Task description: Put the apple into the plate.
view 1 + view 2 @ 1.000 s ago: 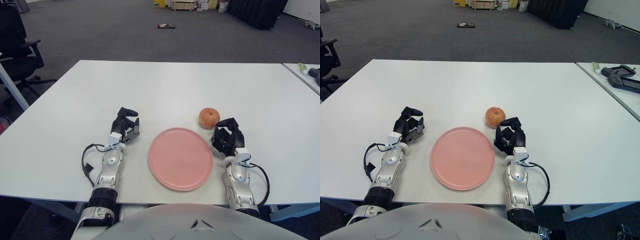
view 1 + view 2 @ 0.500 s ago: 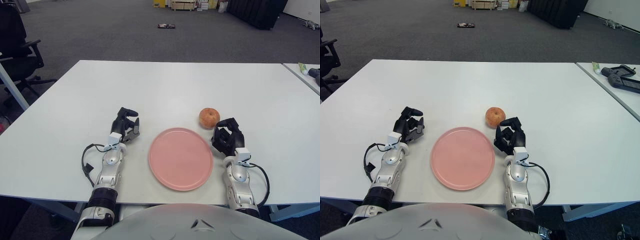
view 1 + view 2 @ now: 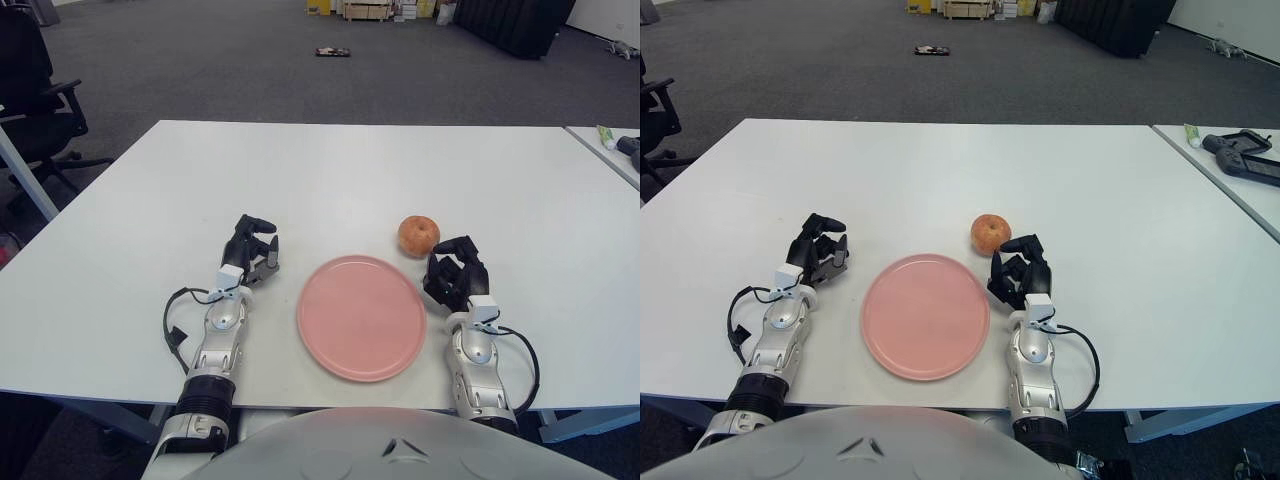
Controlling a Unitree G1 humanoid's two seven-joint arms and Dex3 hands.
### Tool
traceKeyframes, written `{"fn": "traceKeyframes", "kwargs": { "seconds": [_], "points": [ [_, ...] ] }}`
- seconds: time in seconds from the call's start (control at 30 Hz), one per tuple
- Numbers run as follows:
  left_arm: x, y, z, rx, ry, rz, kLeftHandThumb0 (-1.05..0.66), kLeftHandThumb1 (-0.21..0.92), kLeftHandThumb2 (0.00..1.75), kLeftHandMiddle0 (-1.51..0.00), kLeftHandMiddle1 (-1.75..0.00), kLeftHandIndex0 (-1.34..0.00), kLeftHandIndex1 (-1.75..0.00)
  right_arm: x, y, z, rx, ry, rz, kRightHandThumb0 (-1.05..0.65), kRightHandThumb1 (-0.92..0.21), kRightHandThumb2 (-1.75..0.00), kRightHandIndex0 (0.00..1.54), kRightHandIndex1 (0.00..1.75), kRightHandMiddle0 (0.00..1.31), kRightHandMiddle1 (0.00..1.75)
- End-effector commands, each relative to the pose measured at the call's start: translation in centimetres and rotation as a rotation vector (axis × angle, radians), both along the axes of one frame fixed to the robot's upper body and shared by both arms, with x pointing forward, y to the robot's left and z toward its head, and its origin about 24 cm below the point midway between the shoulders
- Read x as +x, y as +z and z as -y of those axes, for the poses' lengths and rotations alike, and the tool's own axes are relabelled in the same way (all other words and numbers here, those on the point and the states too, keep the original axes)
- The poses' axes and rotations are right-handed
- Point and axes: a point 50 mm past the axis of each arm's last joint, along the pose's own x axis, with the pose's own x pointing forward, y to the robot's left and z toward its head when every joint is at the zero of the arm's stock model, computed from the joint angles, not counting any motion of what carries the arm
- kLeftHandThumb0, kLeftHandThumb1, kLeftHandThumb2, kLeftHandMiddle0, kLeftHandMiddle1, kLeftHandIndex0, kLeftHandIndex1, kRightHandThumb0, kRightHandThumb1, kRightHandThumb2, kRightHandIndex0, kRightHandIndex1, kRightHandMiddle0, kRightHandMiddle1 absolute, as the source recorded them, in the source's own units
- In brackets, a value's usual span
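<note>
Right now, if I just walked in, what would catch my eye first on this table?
Probably the round pink plate near the front edge of the white table, with nothing on it. Just beyond its right rim sits a reddish apple, and two black robot hands flank the plate: the left hand and the right hand, nearest the apple, both holding nothing.

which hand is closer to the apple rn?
Right. The right hand sits just beside the apple, nearer the robot and slightly right of it, not touching. The left hand is on the far side of the plate, well left of the apple.
</note>
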Motion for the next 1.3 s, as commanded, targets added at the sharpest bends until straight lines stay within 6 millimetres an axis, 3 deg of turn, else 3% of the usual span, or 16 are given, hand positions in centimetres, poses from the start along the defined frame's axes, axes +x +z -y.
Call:
{"fn": "traceKeyframes", "kwargs": {
  "seconds": [0.0, 0.1, 0.17, 0.27, 0.37, 0.47, 0.67, 0.8, 0.93, 1.1, 1.27],
  "points": [
    [-0.7, -1.1, 0.0, 0.000, 0.009, -0.062, -0.39, 0.65, 0.90, -0.55, -1.75, -0.36, -1.75, 0.2, 0.7, 0.2, -0.044, -0.024, 0.048, -0.36, -0.86, -0.61, 0.50, 1.65, 0.23, 1.75],
    [-0.7, -1.0, 0.0, 0.001, 0.011, -0.056, -0.39, 0.64, 0.91, -0.56, -1.74, -0.37, -1.75, -0.1, 1.7, 0.0, -0.077, -0.009, 0.089, -0.35, -0.90, -0.56, 0.31, 1.44, 0.19, 1.75],
    [-0.7, -1.0, 0.0, 0.006, 0.010, -0.055, -0.39, 0.64, 0.92, -0.58, -1.73, -0.37, -1.75, -0.1, 1.9, 0.1, -0.098, 0.015, 0.102, -0.47, -0.90, -0.69, 0.15, 1.22, 0.08, 1.32],
    [-0.8, -1.1, -0.1, 0.020, 0.010, -0.056, -0.39, 0.63, 0.92, -0.58, -1.73, -0.37, -1.75, -0.2, 2.0, 0.3, -0.126, 0.037, 0.108, -0.54, -0.87, -0.75, 0.05, 0.83, 0.03, 0.92],
    [-0.8, -1.1, -0.1, 0.028, 0.009, -0.057, -0.39, 0.63, 0.93, -0.59, -1.73, -0.37, -1.75, -0.3, 2.1, 0.4, -0.153, 0.042, 0.105, -0.58, -0.87, -0.73, 0.02, 0.52, 0.01, 0.68],
    [-0.8, -1.1, -0.1, 0.031, 0.007, -0.057, -0.39, 0.63, 0.93, -0.59, -1.73, -0.37, -1.75, -0.4, 2.3, 0.6, -0.176, 0.048, 0.100, -0.64, -0.78, -0.68, 0.00, 0.17, 0.00, 0.38],
    [-0.8, -1.2, 0.0, 0.029, 0.008, -0.060, -0.39, 0.63, 0.92, -0.57, -1.73, -0.37, -1.75, -0.4, 2.4, 0.8, -0.210, 0.049, 0.075, -0.69, -0.62, -0.64, 0.00, 0.02, 0.00, 0.05],
    [-0.8, -1.2, 0.0, 0.012, 0.011, -0.063, -0.39, 0.64, 0.92, -0.57, -1.74, -0.37, -1.75, -0.2, 2.8, 0.8, -0.263, 0.073, 0.066, -0.66, -0.47, -0.66, 0.00, 0.00, 0.00, 0.01],
    [-0.8, -1.1, 0.0, 0.003, 0.011, -0.060, -0.39, 0.63, 0.93, -0.58, -1.74, -0.38, -1.75, -0.1, 3.1, 0.9, -0.338, 0.086, 0.063, -0.69, -0.40, -0.67, 0.00, 0.00, 0.00, 0.00],
    [-0.8, -1.1, 0.0, -0.001, 0.009, -0.055, -0.39, 0.62, 0.94, -0.61, -1.75, -0.38, -1.75, 0.9, 4.0, 0.9, -0.489, 0.128, 0.064, -0.76, -0.40, -0.64, 0.00, 0.00, 0.00, 0.00],
    [-0.8, -1.2, 0.1, -0.005, 0.007, -0.062, -0.39, 0.62, 0.94, -0.62, -1.75, -0.38, -1.75, 2.3, 4.8, 0.5, -0.622, 0.200, 0.076, -0.90, -0.53, -0.48, 0.00, 0.00, 0.00, 0.00]
  ]
}}
